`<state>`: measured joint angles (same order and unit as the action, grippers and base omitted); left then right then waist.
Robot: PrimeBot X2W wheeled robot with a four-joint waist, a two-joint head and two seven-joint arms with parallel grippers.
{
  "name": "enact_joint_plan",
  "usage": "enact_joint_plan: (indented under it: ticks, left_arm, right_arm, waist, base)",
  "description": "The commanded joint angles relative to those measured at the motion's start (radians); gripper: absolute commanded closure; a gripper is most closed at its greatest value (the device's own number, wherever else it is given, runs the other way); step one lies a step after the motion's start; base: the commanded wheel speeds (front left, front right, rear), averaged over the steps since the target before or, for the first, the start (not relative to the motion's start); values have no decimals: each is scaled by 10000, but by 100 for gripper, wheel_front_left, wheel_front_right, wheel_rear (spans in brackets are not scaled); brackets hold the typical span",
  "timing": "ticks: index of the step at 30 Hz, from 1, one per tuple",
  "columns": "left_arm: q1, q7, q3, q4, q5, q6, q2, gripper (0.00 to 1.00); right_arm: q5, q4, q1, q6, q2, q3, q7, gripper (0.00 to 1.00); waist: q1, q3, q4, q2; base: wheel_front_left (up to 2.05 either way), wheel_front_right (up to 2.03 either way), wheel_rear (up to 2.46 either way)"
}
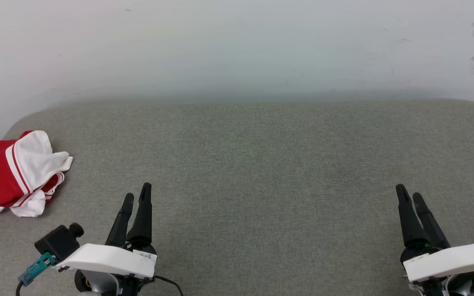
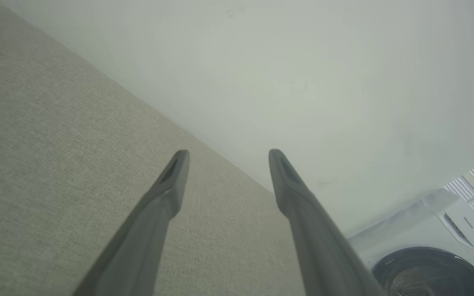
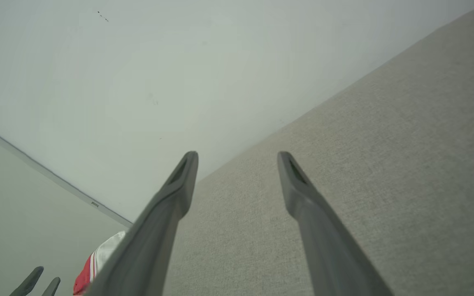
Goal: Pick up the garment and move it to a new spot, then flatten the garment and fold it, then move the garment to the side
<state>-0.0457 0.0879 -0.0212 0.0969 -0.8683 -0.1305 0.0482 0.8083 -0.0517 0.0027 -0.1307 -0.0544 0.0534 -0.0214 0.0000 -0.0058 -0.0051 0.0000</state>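
The left gripper (image 1: 138,191) and right gripper (image 1: 409,191) both stand released, 2 fingers apart, holding nothing. The garment (image 1: 17,172) lies bunched off to the left of the left gripper, slightly beyond its fingertips and well apart from the right gripper. It is likely light, limp and prone to unfurl, so pinch the raised white fold nearest the left gripper.

The surface (image 1: 261,164) was covered in grey-beige woven cloth, matt and finely rough, and the garment (image 1: 15,172) was soft, matt jersey cloth crumpled into loose folds. The fingers of the left end effector (image 1: 138,191) and the right end effector (image 1: 409,191) looked like dark, smooth, matt plastic, and the white wrist shells (image 1: 109,259) like smooth, faintly glossy plastic. The wall (image 1: 237,49) was smooth, matt and lightly scuffed, and the washing machine (image 2: 438,230) had a smooth white casing.
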Motion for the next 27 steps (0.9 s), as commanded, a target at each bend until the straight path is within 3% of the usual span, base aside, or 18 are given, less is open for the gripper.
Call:
enact_joint_plan:
  ticks: [1, 4, 11, 27]
  left_arm:
    - [-27, 120, -17, -197, 499, -2, 18, 0]
    - [55, 273, -41, -235, 1473, -2, 19, 0]
    - [98, 475, 12, -239, 2622, -2, 59, 0]
    - [153, 864, -192, -108, 4744, 81, 246, 0]
  right_arm:
    - [-533, 274, -31, -1, 12, 14, -9, 0]
    - [-1518, 472, 51, -1, 20, -14, 81, 0]
    - [-2704, 697, 120, 0, 24, 7, 160, 0]
    - [-4688, 972, 329, 0, 33, 80, 246, 0]
  waist:
    - [0, -3, -3, 0]
    - [0, -5, -15, 0]
    - [0, -2, -15, 0]
    - [0, 7, -11, 0]
  base:
    - [0, 0, 0]
    - [0, 0, 0]
    - [0, 0, 0]
    - [0, 0, 0]
